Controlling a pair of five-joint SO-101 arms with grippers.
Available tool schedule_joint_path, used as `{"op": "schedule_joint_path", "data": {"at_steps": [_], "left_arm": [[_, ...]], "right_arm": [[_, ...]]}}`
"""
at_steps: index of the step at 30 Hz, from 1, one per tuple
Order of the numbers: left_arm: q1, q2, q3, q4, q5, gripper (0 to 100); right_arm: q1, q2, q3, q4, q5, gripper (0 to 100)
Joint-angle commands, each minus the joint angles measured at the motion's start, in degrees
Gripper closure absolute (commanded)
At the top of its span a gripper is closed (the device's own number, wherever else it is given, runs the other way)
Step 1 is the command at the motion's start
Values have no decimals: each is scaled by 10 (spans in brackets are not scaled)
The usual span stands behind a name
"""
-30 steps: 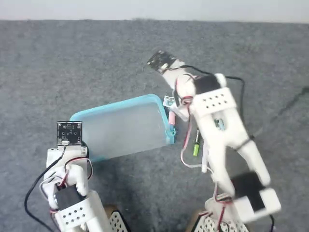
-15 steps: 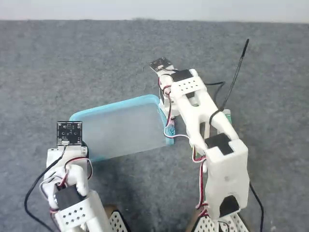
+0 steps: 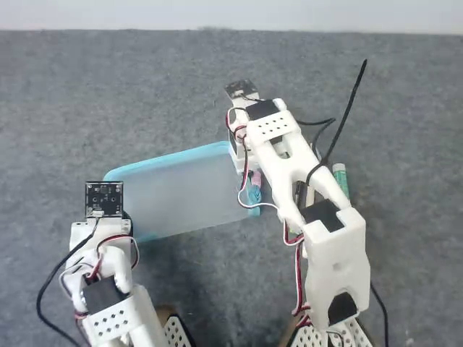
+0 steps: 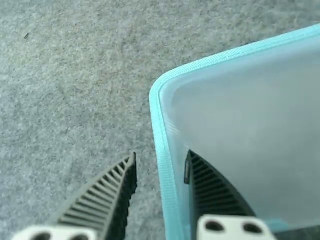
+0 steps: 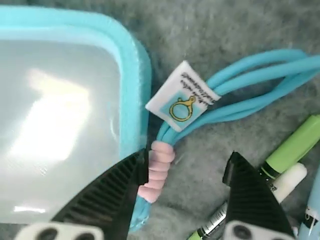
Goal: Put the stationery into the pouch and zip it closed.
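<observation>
A translucent pouch [image 3: 177, 191] with a teal rim lies flat in the middle of the grey mat. My left gripper [image 4: 157, 172] is open and straddles the pouch's teal edge [image 4: 162, 165] close to a rounded corner. My right gripper [image 5: 187, 157] is open above the pouch's other end, where a pink zipper pull [image 5: 156, 170] and a looped blue cord [image 5: 250, 85] with a white tag [image 5: 182, 97] lie between its fingers. A green pen [image 5: 290, 145], a white marker [image 5: 287, 180] and another pen [image 5: 212, 220] lie beside the cord. The right arm [image 3: 289, 166] covers most of them from above.
A green tube [image 3: 340, 179] peeks out to the right of the right arm. A black cable [image 3: 351, 101] arches above that arm. The left arm's base [image 3: 108, 296] stands at the near left. Bare grey mat [image 3: 108, 94] surrounds the pouch.
The right arm has swung in over the pouch's right end and lowered, hiding the pens beside it. The left arm and the pouch have stayed put.
</observation>
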Motion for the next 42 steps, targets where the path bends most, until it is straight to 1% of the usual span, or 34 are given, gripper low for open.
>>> {"op": "schedule_joint_path", "data": {"at_steps": [1, 3, 5, 9, 11, 13, 16, 19, 24, 27, 29, 31, 32, 34, 35, 37, 38, 40, 42], "left_arm": [[3, 1, -4, 1, -4, 852], [3, 1, -4, 1, -4, 852], [3, 1, -4, 1, -4, 852], [3, 1, -4, 1, -4, 852], [3, 1, -4, 1, -4, 852], [3, 1, -4, 1, -4, 852], [3, 1, -4, 1, -4, 852], [3, 1, -4, 1, -4, 852], [3, 1, -4, 1, -3, 852], [3, 1, -4, 1, -2, 852], [3, 1, -4, 0, -2, 852], [3, 1, -4, 0, -2, 852], [3, 1, -4, 0, -2, 852], [3, 1, -4, 0, -2, 852], [3, 1, -4, 1, -2, 852], [3, 1, -4, 1, -2, 852], [3, 1, -4, 1, -2, 852], [3, 1, -4, 1, -2, 852], [3, 1, -4, 1, -3, 852]], "right_arm": [[-8, 24, -29, 12, -9, 746], [-7, 50, -29, 13, -9, 748], [4, 65, -30, 15, -10, 792], [39, 55, -33, 9, -11, 993], [59, 36, -53, 15, -11, 976], [82, 11, -86, 16, -11, 996], [111, -30, -175, 26, -10, 993], [127, -58, -315, 51, -10, 993], [118, -67, -578, 94, -7, 993], [83, -70, -701, 109, -5, 993], [35, -74, -763, 138, -4, 993], [-33, -80, -806, 186, 12, 993], [-72, -87, -803, 210, 37, 993], [-144, -101, -786, 237, 114, 993], [-170, -106, -767, 236, 159, 993], [-201, -120, -720, 235, 227, 993], [-215, -124, -693, 235, 241, 993], [-233, -135, -621, 235, 243, 993], [-237, -146, -530, 234, 243, 993]]}}
